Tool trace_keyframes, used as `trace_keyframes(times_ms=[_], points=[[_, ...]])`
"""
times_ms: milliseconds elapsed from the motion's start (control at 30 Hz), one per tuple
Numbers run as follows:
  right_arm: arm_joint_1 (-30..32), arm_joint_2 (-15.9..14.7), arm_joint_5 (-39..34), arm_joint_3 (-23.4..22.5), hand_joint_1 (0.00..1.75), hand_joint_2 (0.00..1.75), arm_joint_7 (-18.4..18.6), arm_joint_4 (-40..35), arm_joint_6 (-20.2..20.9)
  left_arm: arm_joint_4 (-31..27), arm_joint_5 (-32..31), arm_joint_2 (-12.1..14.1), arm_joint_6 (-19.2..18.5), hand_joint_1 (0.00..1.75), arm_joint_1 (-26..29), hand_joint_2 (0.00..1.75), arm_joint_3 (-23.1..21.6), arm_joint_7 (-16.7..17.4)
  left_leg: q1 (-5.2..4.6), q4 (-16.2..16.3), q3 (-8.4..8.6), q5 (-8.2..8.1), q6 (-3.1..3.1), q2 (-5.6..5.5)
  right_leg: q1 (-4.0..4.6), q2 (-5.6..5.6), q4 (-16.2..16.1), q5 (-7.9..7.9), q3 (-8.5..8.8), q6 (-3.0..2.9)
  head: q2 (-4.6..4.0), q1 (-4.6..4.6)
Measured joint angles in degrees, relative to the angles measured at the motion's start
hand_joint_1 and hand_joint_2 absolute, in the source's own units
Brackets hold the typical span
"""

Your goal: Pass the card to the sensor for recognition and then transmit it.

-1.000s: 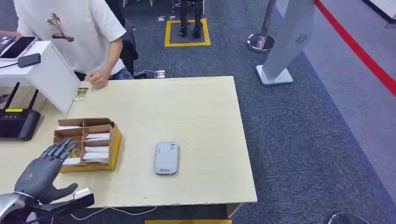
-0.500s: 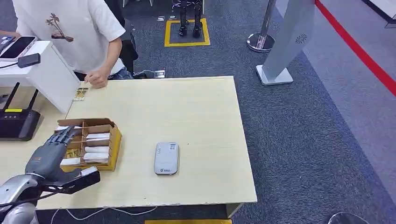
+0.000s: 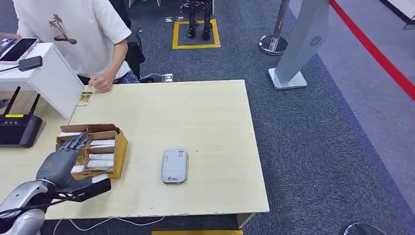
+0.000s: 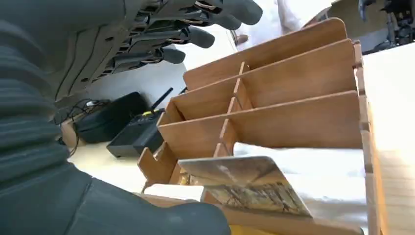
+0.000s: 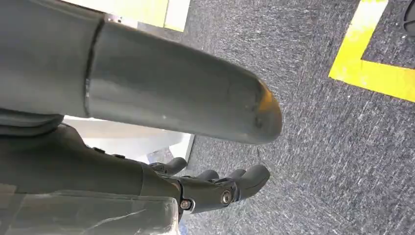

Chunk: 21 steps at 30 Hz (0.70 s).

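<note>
Table (image 3: 205, 107), pale wood, on grey carpet. My left hand (image 3: 61, 159): fingers spread over box (image 3: 117, 147), holding nothing. Card (image 4: 244, 183): in the box's near slot, not yet picked. Sensor (image 3: 174, 166): mid-table, unused. Right hand (image 5: 215, 188): hanging, fingers extended, empty. Scanning and handover remain.

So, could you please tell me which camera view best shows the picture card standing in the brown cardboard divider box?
The left wrist view: the picture card is close, its printed face legible, inside the brown cardboard divider box. The head view shows it as a small speck beside the left robot hand. The right wrist view faces the carpet.
</note>
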Motion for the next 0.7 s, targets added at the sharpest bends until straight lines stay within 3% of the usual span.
trace_keyframes(times_ms=[700], points=[[0.0,0.0,0.0,0.0,0.00,0.00,0.2,0.0,0.0,0.0,2.1,2.6,-1.5,0.00,0.0,1.75,-1.7,0.5,0.00,0.0,0.00,0.00,0.00,0.00,0.00,0.00,0.0,0.00,0.00,0.00,0.00,0.00]])
